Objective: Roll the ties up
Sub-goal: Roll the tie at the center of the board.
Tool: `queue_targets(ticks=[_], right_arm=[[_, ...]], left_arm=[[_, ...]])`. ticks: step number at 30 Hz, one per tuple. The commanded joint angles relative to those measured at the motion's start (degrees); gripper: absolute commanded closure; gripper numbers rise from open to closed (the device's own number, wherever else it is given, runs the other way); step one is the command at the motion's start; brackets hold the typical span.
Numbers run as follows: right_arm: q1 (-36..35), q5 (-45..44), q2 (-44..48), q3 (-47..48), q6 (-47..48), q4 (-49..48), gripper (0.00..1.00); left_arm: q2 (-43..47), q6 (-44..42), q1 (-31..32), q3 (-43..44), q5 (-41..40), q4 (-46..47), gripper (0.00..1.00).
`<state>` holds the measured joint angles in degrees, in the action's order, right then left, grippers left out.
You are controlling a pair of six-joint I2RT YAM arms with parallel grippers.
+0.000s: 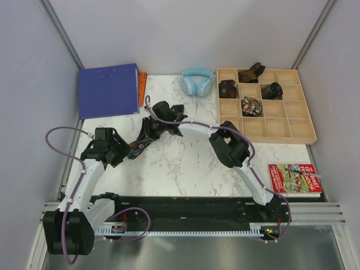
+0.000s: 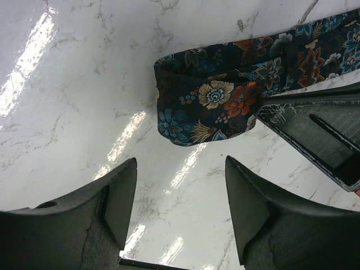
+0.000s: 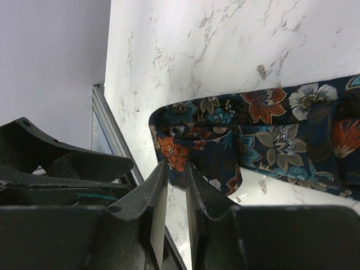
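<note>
One floral tie [image 2: 214, 107] lying on the marble table [image 2: 67, 140], we're seeing our right gripper [image 3: 175, 194] nearly shut above its folded end; left gripper [image 2: 180, 197] hanging released just beside

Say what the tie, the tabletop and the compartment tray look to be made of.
Tie: woven fabric, maybe silk or polyester, little sheen; it folds limply and carries a printed floral pattern. Tabletop: glossy marble-look surface, white with grey veins and sharp glare; stone or laminate, cannot tell. Tray: pale unfinished-looking wood, matte, thin slat dividers.
</note>
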<state>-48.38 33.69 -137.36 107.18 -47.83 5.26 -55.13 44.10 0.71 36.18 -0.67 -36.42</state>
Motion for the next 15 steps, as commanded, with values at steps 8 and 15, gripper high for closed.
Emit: queue_targets(ticks=[8,15], right_arm=[[1.27,2.08,-5.64,5.68,-1.03,-0.95,0.75],[1.71,2.78,-6.78,4.36,-1.65,-2.97,0.76]], left_arm=[[-2.61,0.29,-0.36,-3.66,-2.15,9.09,0.32],[-6.12,0.55,-0.36,-4.98,-0.92,14.71,0.32]])
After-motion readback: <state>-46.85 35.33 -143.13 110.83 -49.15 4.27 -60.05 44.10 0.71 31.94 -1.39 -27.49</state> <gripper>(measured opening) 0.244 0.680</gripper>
